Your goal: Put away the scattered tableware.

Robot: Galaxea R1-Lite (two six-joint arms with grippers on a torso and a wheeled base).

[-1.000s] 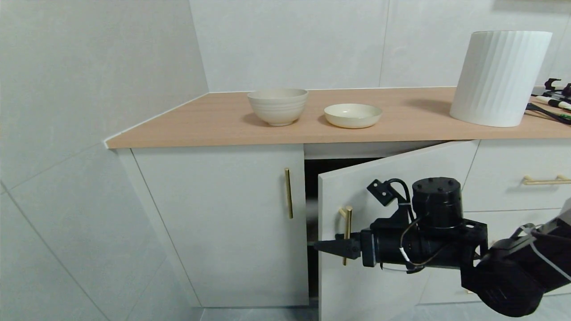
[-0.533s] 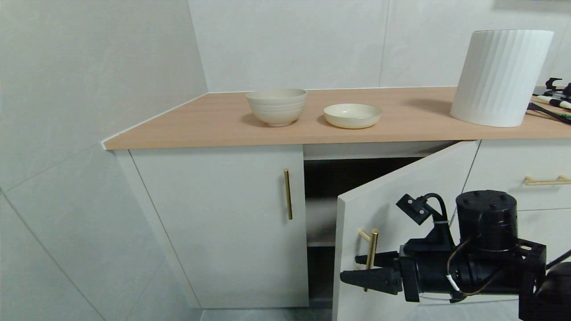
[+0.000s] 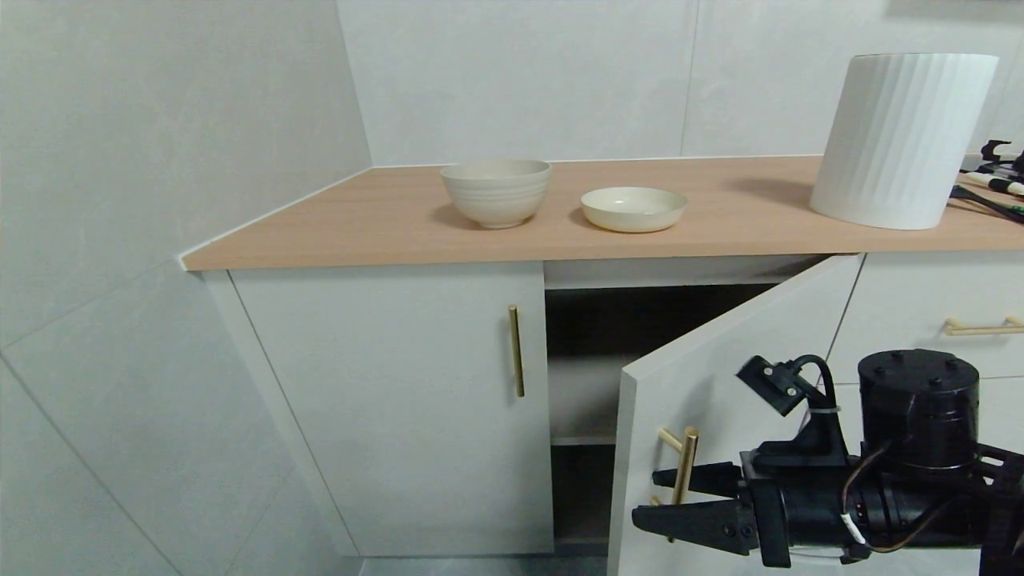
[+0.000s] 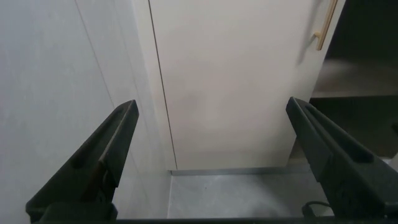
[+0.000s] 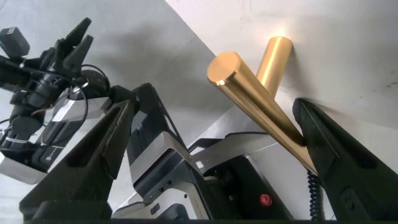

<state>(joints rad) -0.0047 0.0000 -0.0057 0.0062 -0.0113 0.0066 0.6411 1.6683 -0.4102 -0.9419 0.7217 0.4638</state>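
1. Tableware is found on the countertop (image 3: 360,232) above the open cabinet door (image 3: 720,360): a bowl (image 3: 496,192) and a shallow dish (image 3: 633,208), set side by side but apart, neither one touched.
2. The open cabinet door is swung outward at an angle, so the shelf (image 3: 580,396) behind it is exposed. This is judged to be where the pieces are to be stowed.
3. The gold handle (image 3: 686,452) on the door's front is straddled by the right gripper (image 3: 688,500). Its fingers are spread, one on each side of the bar and not clamped, a hold suited to hooking rather than squeezing.
4. The right arm is held low and level before the door, and the gripper is pointed along the door's face towards its free edge.
5. The left gripper (image 4: 210,106) is kept spread and empty, low down past the door's free edge, and is faced towards the closed neighbouring door (image 4: 230,81).
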